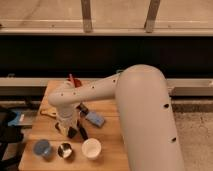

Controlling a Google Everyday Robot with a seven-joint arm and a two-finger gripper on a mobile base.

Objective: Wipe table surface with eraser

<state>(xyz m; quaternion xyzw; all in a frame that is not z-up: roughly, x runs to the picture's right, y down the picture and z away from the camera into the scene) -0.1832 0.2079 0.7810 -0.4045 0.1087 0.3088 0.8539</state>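
Eraser (80,132), a flat black block, lies on the wooden bench (45,130) near its middle, right at the tip of the end effector (69,128), with the light-blue block (95,119) just beside it to the right. The end effector points down at the bench on the big white arm (145,115), fingers pressed together; whether they pinch the eraser cannot be told. Along the near edge stand a blue cup (42,147), a metal cup (64,150) and a white cup (91,148).
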